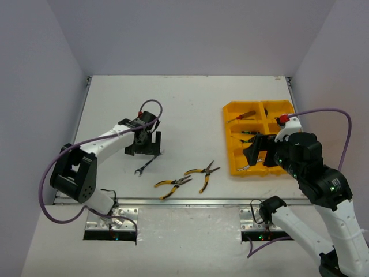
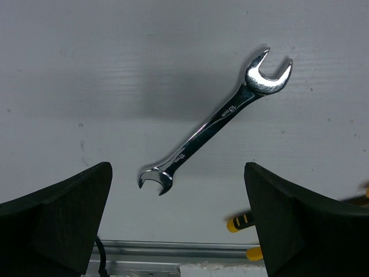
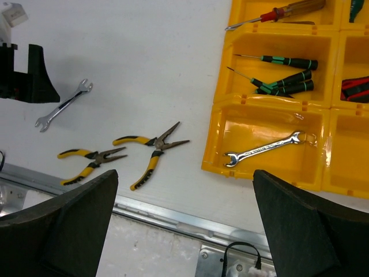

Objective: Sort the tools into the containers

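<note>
The only lettering is on the wrench [image 2: 210, 127] lying on the bench [image 2: 86, 69], seen by the left wrist camera. Small light size stamps sit on its shank, one near each open end. Each looks like a short number, but the digits are too small and blurred to read for certain.

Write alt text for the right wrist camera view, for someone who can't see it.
A yellow tray on a white table holds a silver wrench in its near compartment, green-handled screwdrivers in the one behind and a red-handled screwdriver beyond. Left of it lie two yellow-handled pliers and a second wrench, seen beside the left gripper.
</note>
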Controlling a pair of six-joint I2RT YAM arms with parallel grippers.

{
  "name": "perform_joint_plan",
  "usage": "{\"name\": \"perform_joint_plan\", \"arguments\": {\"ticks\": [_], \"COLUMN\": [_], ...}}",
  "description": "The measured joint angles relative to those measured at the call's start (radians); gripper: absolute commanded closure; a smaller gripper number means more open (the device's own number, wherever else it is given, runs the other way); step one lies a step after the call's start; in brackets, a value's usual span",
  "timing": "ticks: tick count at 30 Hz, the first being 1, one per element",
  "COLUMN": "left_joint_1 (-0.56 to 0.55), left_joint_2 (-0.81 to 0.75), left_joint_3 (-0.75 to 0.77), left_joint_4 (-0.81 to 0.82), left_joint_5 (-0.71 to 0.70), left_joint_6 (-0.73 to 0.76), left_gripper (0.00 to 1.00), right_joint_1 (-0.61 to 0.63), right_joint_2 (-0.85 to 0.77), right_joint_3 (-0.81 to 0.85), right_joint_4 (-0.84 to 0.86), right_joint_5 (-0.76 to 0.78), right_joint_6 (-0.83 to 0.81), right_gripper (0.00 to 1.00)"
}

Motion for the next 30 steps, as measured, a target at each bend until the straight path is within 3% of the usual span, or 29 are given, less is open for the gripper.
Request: {"name": "perform_joint_plan", "arguments": {"ticks": [9, 14, 19, 20, 22, 30], "left_joint_1": [-0.001, -0.012, -0.041, -0.041, -0.043, -0.053], "left_joint_2": [0.155, 0.212, 0.232, 0.233, 0.234, 0.232], "left_joint_3": [-0.031, -0.019, -0.003, -0.003, -0.003, -0.001], "left_joint_4": [0.037, 0.069, 0.077, 0.079, 0.081, 0.08], "left_joint_5": [0.088, 0.134, 0.148, 0.15, 0.159, 0.168], "left_joint_6": [0.054, 0.077, 0.089, 0.091, 0.098, 0.108], "left_gripper": [0.28, 0.6, 0.84, 0.84, 1.0, 1.0], "right_joint_1": [0.0, 0.0, 0.0, 0.0, 0.0, 0.0], "right_joint_2": [-0.008, -0.013, -0.023, -0.024, -0.024, -0.018], "right_joint_3": [-0.039, -0.045, -0.045, -0.045, -0.045, -0.045], "right_joint_4": [0.054, 0.057, 0.06, 0.06, 0.061, 0.066], "right_joint_5": [-0.081, -0.101, -0.106, -0.106, -0.107, -0.119], "right_joint_6": [-0.01, -0.016, -0.022, -0.024, -0.024, -0.024], "right_gripper": [0.01, 0.01, 0.01, 0.01, 0.01, 0.01]}}
